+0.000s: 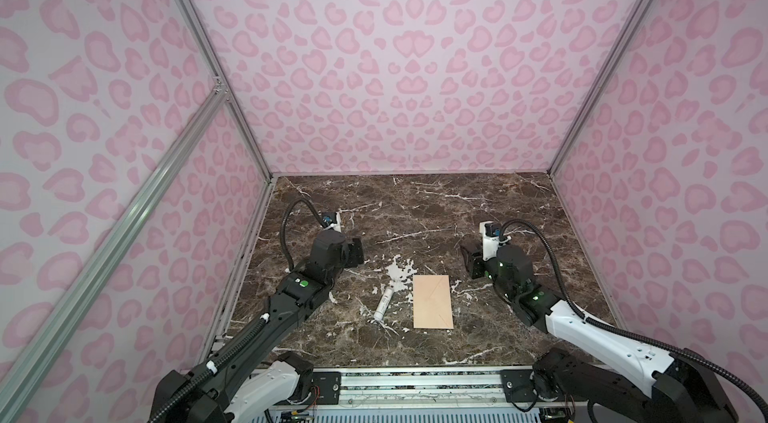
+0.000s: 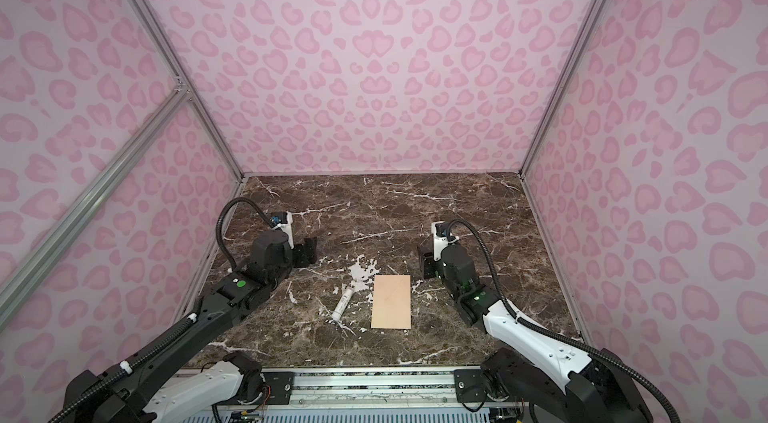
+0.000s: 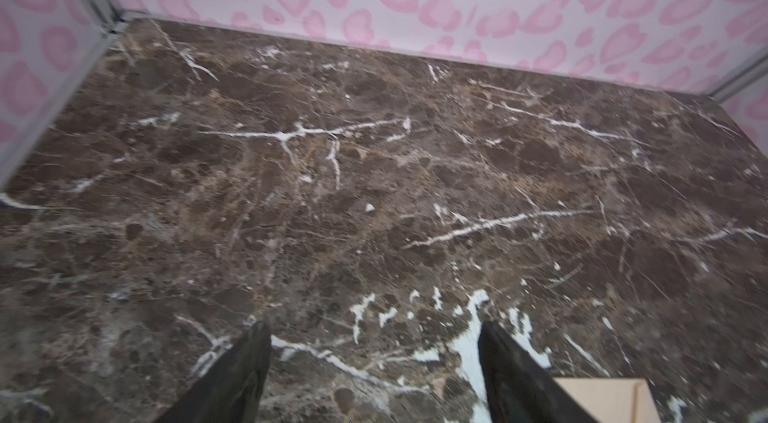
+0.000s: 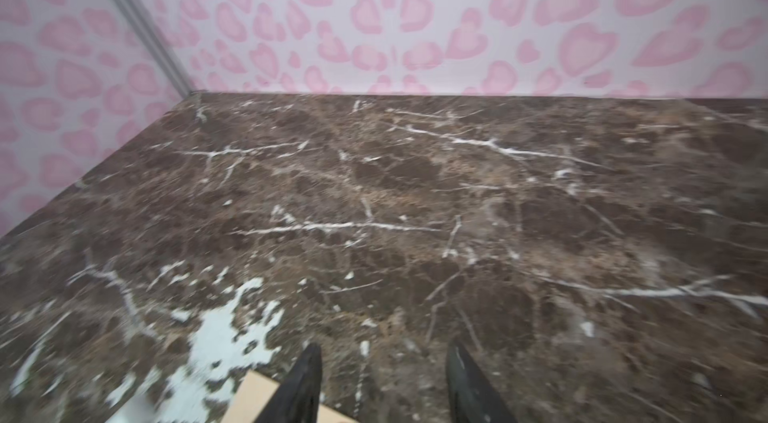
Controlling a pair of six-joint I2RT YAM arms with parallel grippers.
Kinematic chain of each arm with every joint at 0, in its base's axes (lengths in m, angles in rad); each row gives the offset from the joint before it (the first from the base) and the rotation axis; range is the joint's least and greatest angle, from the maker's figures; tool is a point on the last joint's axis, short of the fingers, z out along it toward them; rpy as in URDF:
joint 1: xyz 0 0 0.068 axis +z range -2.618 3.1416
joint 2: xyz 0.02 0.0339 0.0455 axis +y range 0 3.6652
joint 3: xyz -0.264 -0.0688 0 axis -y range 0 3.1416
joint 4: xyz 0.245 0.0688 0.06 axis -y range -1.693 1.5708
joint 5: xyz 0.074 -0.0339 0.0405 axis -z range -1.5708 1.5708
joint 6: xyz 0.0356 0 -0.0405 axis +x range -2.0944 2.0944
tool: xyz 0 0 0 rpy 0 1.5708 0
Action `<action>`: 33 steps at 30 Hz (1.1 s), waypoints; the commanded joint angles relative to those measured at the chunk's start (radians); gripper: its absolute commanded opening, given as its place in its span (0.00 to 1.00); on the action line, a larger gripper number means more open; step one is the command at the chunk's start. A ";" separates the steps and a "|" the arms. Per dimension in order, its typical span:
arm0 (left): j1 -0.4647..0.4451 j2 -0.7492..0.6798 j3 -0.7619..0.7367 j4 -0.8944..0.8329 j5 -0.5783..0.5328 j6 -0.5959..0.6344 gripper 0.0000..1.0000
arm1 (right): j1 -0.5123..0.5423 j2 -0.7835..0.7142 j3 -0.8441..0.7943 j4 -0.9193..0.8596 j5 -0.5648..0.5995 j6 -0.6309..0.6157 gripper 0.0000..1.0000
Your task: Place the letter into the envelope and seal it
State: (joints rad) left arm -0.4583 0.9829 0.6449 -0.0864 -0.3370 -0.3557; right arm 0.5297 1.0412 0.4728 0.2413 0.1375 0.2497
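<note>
Peach-tan envelope (image 1: 432,301) is lying flat on the worktop (image 1: 415,213), roughly mid-scene toward the near edge, long side running near-to-far, flap folded down, seams facing up.

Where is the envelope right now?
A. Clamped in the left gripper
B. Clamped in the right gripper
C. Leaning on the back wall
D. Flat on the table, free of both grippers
D: the envelope lies flat on the table, while the left gripper and the right gripper are both open, apart from it, with nothing between their fingers.
</note>
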 commanded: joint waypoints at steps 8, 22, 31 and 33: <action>0.154 -0.139 -0.262 0.507 -0.305 0.138 0.89 | -0.123 0.024 -0.192 0.471 0.485 -0.265 0.61; 0.347 0.009 -0.462 0.943 -0.330 0.265 0.90 | -0.361 0.346 -0.267 0.867 0.285 -0.298 0.64; 0.437 0.148 -0.504 1.126 -0.213 0.298 0.90 | -0.393 0.511 -0.254 0.979 0.223 -0.282 0.65; 0.443 0.173 -0.510 1.146 -0.198 0.301 0.91 | -0.412 0.496 -0.218 0.897 0.176 -0.276 0.65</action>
State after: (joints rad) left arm -0.0212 1.1370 0.1432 0.9611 -0.5682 -0.0784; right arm 0.1322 1.5455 0.2302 1.1767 0.3630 -0.0460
